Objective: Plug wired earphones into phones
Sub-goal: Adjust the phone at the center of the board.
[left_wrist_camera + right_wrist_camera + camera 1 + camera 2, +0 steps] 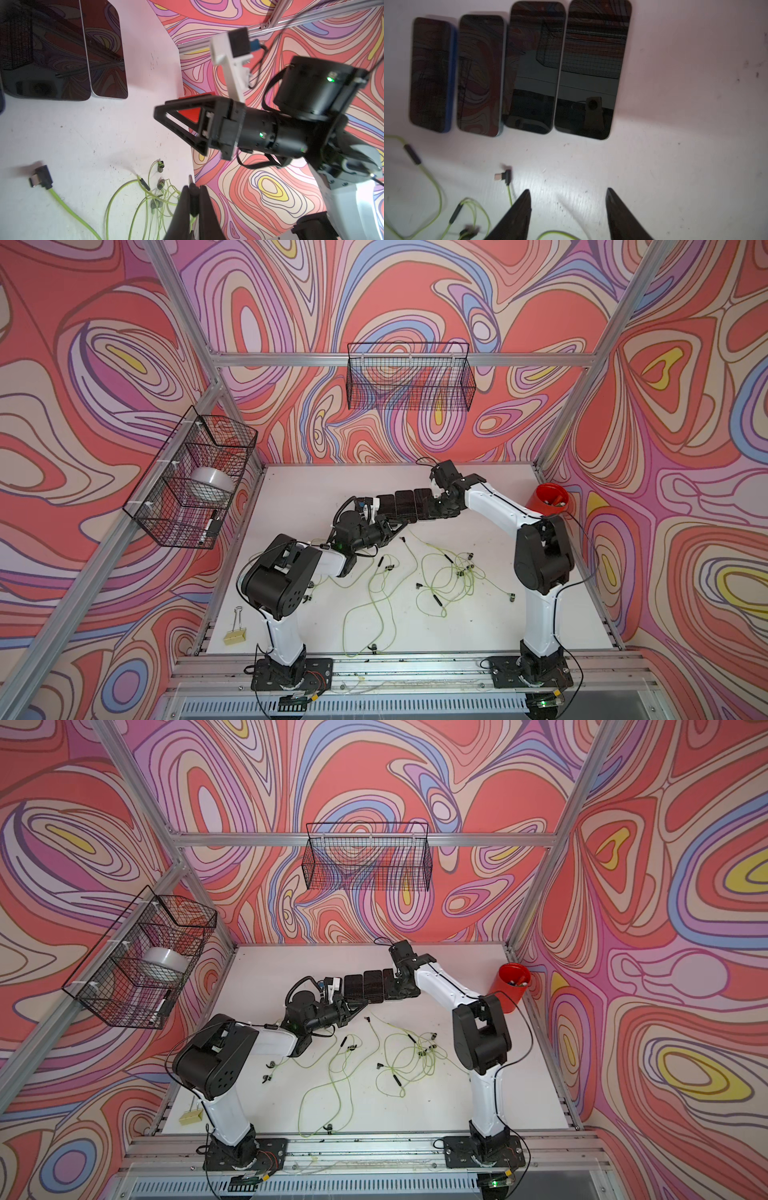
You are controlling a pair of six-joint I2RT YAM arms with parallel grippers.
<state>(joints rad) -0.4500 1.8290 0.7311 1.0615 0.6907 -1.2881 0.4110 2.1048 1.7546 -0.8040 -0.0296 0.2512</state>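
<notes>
Left tool is seen clamped on a plug of the wired earphones; right tool is held apart over the bench, near four phones laid side by side.

No legible text, brand, number or sign in any view, glossy screens of the phones show only reflections, any finer print too small to tell.

Walls printed with swirling coral, lilac, blue and yellow bands enclose a white table. Aluminium frame bars run along the corners and across the back. A black wire basket hangs on the back wall, a second basket on a side wall. Lighting is even.
</notes>
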